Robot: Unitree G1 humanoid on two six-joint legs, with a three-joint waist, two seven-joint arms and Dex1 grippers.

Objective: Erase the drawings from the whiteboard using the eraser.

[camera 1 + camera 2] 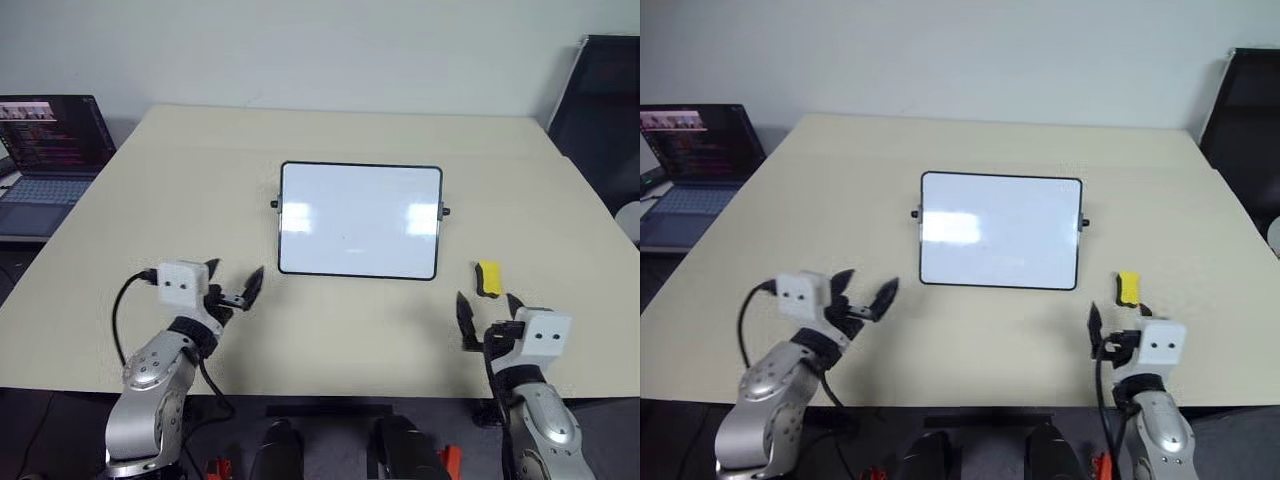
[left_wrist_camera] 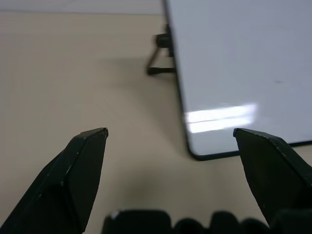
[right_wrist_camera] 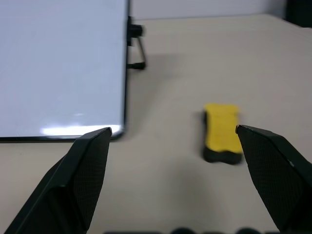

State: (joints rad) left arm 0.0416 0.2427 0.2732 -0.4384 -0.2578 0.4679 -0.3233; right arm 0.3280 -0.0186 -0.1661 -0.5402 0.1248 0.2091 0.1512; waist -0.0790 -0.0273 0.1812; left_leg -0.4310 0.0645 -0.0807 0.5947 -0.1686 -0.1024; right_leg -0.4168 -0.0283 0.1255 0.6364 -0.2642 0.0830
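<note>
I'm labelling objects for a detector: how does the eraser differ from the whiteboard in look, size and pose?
The eraser is a small yellow block with a dark underside; the whiteboard is a far larger glossy white panel in a thin black frame. The eraser is bare-sided, while the whiteboard has small black knobs at both short sides. The eraser points lengthwise away from the robot; the whiteboard lies crosswise. Both rest on the beige table, untouched.

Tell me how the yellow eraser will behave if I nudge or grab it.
The eraser lies flat on the table, a low block, so a push would likely slide it, not tip or roll it. Its small size suggests it is light. The waisted sides should suit a pinch; the open right gripper looks wide enough.
</note>
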